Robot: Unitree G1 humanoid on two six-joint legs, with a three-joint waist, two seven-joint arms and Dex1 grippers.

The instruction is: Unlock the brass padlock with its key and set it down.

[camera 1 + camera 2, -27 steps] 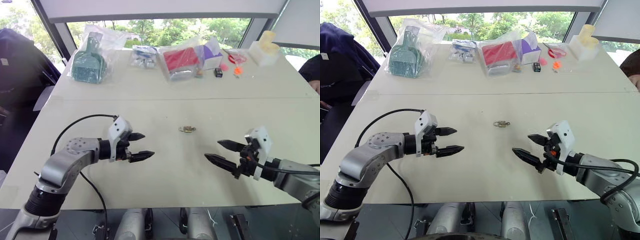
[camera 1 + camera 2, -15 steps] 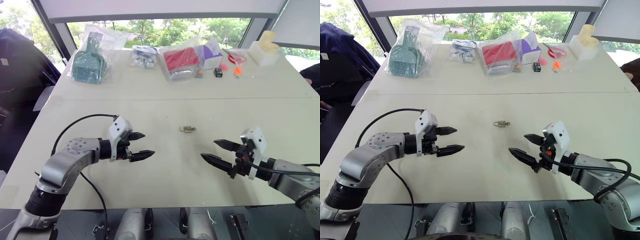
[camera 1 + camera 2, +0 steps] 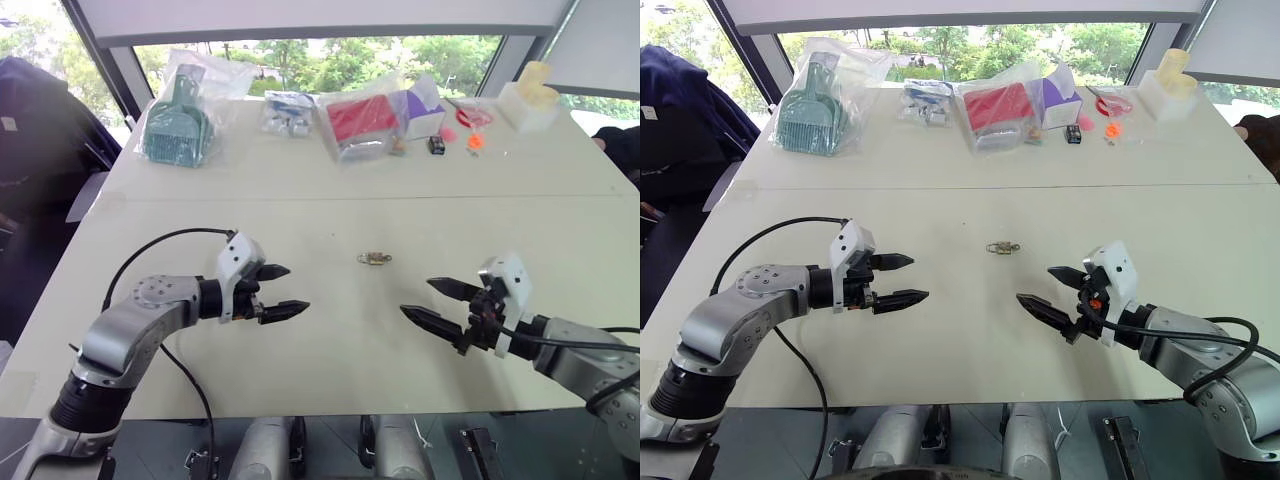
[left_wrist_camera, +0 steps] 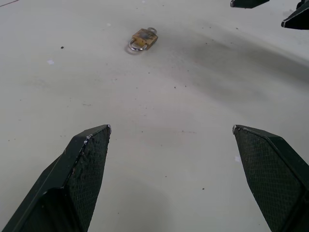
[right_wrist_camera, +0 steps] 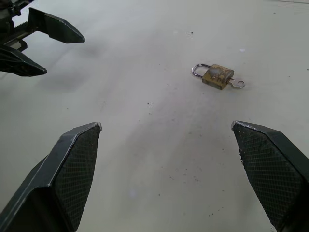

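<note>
Your brass padlock point(image 3: 374, 258) lies flat on the bare counter point(image 3: 330, 350) at the centre of the frame, above and between the two tools and touching neither. In the right wrist view you can see its silvery shackle on one end and what looks like the key point(image 5: 237, 84) seated in the other end.

Your left tool point(image 3: 278, 291) sits at centre left with both fingers spread wide and nothing between them. Your right tool point(image 3: 432, 302) at centre right is just as wide open and just as empty. Both hover above the counter with tips aimed toward the middle.

Judging from this, nothing has been picked up yet, so the risks lie in the approach:
- The lock is smaller than a finger, so a closing finger could nudge it and send it skidding across the smooth counter.
- Lying flat, it gives little edge to pinch; fingers that come in too shallow may slide over it.
- If one tool grabs the key end, you could pull or tilt the key instead of turning it.
- Both tools converging on the same small spot could collide.

The bagged items point(image 3: 356, 123) along the top edge are well apart and no hazard.
</note>
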